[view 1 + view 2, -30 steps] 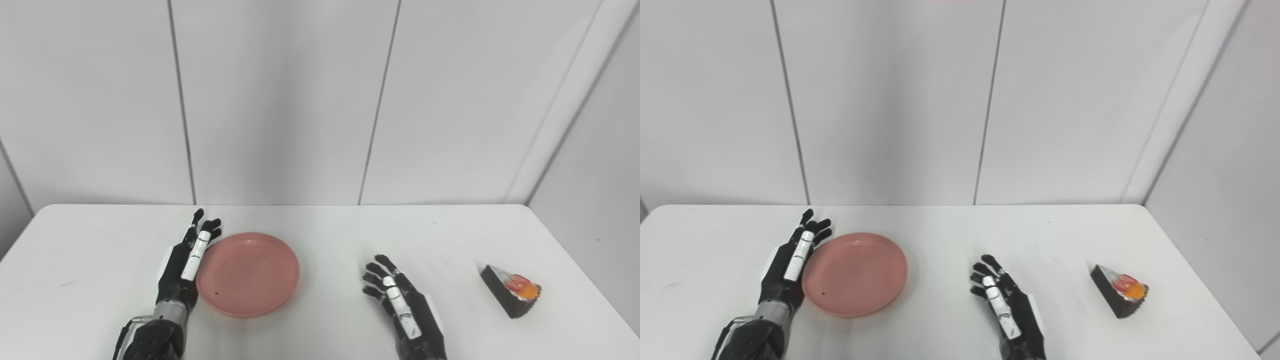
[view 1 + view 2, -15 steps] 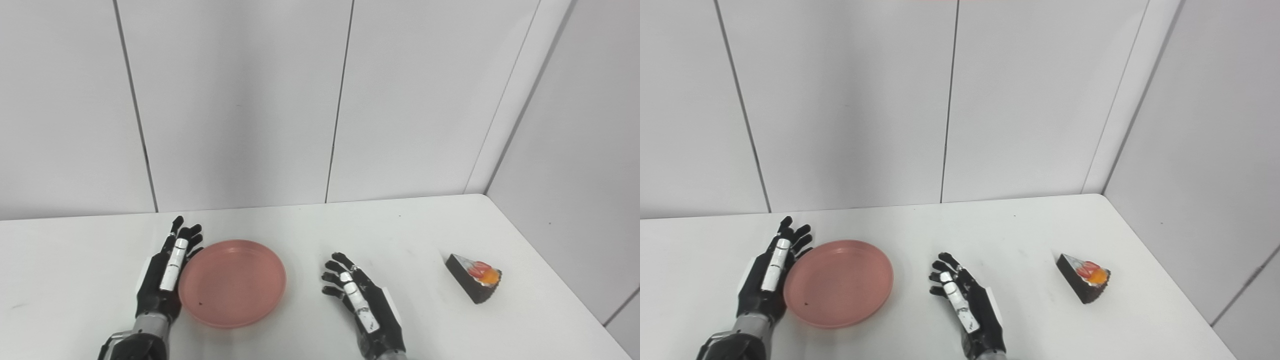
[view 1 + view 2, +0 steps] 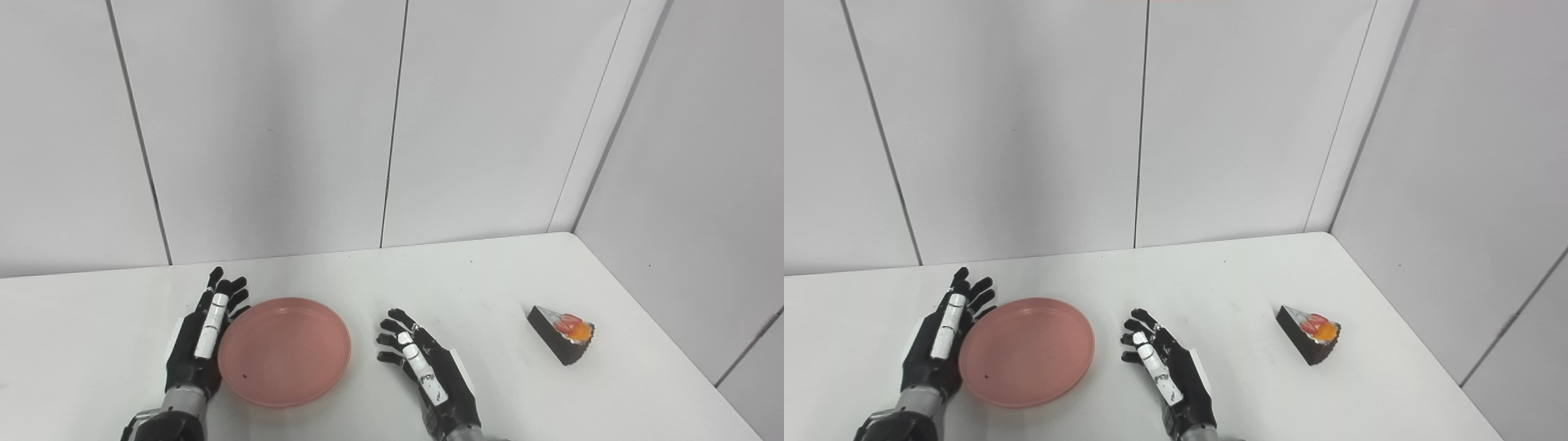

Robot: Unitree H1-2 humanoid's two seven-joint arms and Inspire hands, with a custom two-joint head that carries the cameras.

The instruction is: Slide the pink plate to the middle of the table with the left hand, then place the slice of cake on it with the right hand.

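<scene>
We find the pink plate point(image 3: 285, 350) lying flat on the white tabletop point(image 3: 502, 288), left of centre in both views. It is round and shallow with a raised rim, of matte finish, and carries one small dark speck near its near-left edge. The left hand point(image 3: 200, 340) lies along the plate's left rim, edge-on to it, its fingers point(image 3: 215, 295) extended and slightly spread, holding nothing; we cannot tell whether it presses the rim or merely sits against it. The right hand point(image 3: 429, 373) hovers or rests just right of the plate, apart from it, palm facing left, its fingers point(image 3: 392, 331) loosely curled and apart, also empty. Both hands are black with white segments.

The slice of cake point(image 3: 561, 334) sits well apart to the right, near the tabletop's right edge. It is a dark wedge, upright on its base, with a white top layer bearing red and orange pieces.

The tabletop is smooth, with rounded far corners. Behind it stand plain pale wall panels point(image 3: 269, 122) divided by thin dark vertical seams, and a second wall closes in on the right.
</scene>
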